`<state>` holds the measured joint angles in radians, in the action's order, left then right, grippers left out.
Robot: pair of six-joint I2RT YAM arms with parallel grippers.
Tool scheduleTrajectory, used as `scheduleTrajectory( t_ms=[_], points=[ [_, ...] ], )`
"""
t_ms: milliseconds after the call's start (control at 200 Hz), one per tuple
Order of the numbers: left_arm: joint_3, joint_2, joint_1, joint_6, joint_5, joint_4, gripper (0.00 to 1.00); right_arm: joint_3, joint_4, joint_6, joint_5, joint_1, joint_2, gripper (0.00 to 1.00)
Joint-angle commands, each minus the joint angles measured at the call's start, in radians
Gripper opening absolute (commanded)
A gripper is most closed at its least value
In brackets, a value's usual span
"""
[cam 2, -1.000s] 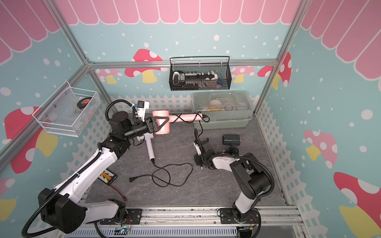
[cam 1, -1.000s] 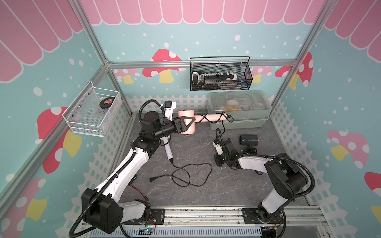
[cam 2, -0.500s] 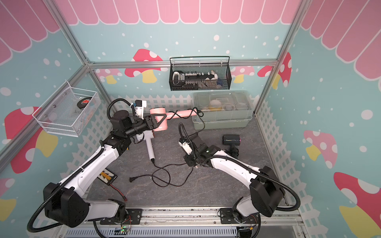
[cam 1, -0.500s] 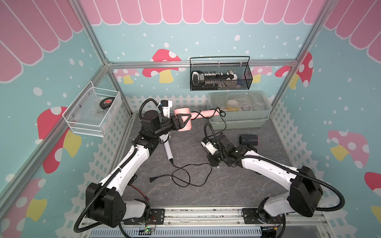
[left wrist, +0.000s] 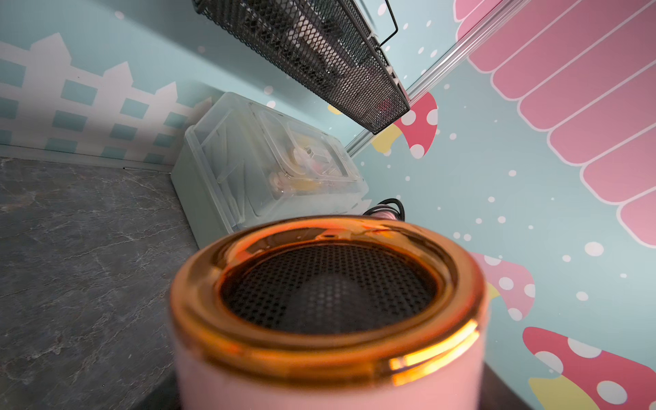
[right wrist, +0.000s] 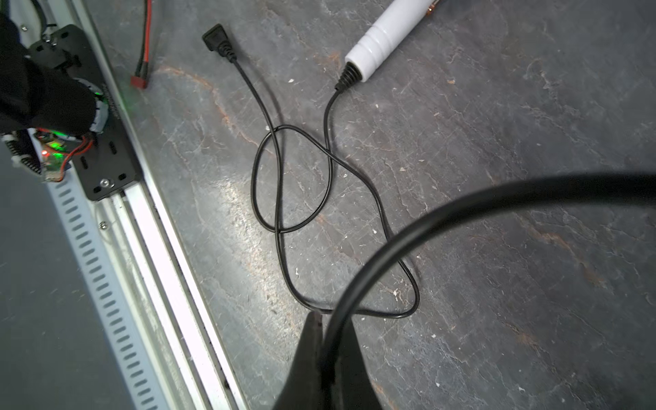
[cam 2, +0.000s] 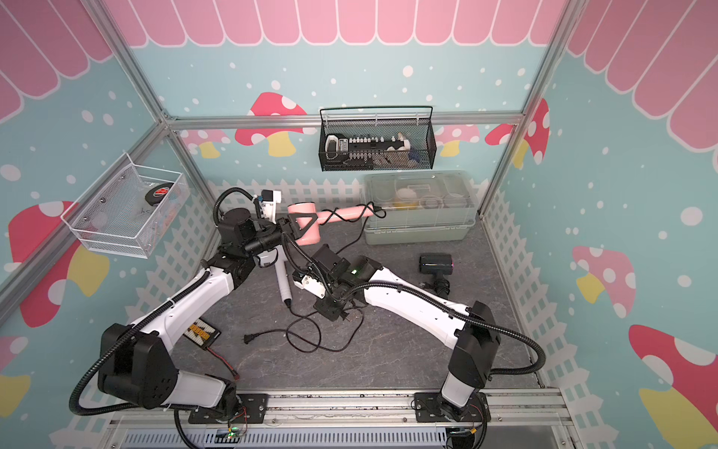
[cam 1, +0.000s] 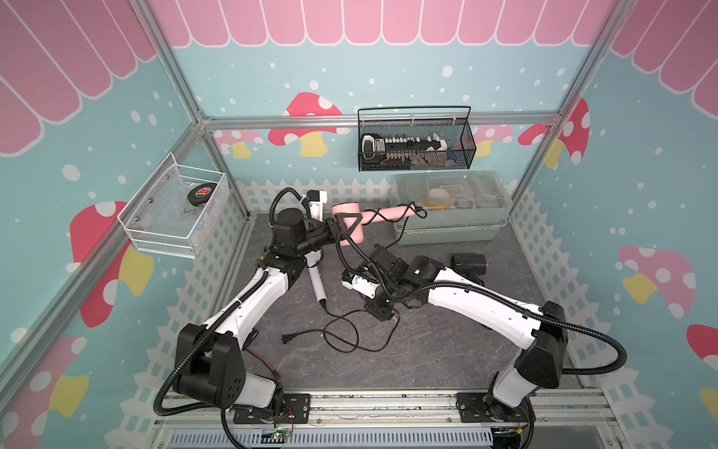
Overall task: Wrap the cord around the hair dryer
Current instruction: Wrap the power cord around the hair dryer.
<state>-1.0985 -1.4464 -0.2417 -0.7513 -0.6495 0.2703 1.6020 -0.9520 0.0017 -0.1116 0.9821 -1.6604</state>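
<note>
The pink hair dryer point(cam 1: 351, 230) point(cam 2: 307, 230) hangs above the back left of the floor, with my left gripper point(cam 1: 338, 226) point(cam 2: 295, 225) holding its barrel. Its handle point(cam 1: 388, 213) points right, and the black cord point(cam 1: 404, 227) crosses it in a couple of turns before dropping toward my right arm. The left wrist view shows the barrel's gold-rimmed mesh end point(left wrist: 326, 284) up close. My right gripper point(cam 1: 382, 313) point(cam 2: 334, 313) point(right wrist: 328, 319) is well above the mid floor and shut on the cord point(right wrist: 390, 248).
A white styling tool point(cam 1: 316, 282) point(right wrist: 383, 35) lies on the floor, and its thin cord point(cam 1: 342, 334) point(right wrist: 284, 177) loops beneath my right gripper. A black hair dryer point(cam 1: 468, 262) is at the right. A lidded bin point(cam 1: 450, 233) stands at the back, and the front rail point(right wrist: 170, 248) is near.
My right gripper has carried the cord left and toward the front, higher over the floor. The left gripper has turned the dryer slightly, and the cord now lies across the handle.
</note>
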Motion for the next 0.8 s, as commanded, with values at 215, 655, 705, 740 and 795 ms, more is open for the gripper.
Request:
scheduleTrajectory(
  t_ms=[215,655,705,740,795],
  points=[
    [0.053,0.014,0.062,-0.230,-0.154,0.355,0.00,-0.289,0.060,-0.091,0.096,-0.071,0.072,0.00],
    [0.175,0.074,0.075,-0.463,-0.261,0.588,0.00,-0.509,0.454,-0.127,0.069,-0.445,0.096,0.00],
    [0.197,0.090,0.075,-0.470,-0.267,0.592,0.00,-0.496,0.468,-0.133,0.070,-0.489,0.089,0.00],
    [0.214,0.105,0.074,-0.464,-0.268,0.584,0.00,-0.482,0.472,-0.137,0.068,-0.518,0.083,0.00],
    [0.235,0.132,0.077,-0.428,-0.267,0.533,0.00,-0.457,0.470,-0.147,0.060,-0.559,0.077,0.00]
  ],
)
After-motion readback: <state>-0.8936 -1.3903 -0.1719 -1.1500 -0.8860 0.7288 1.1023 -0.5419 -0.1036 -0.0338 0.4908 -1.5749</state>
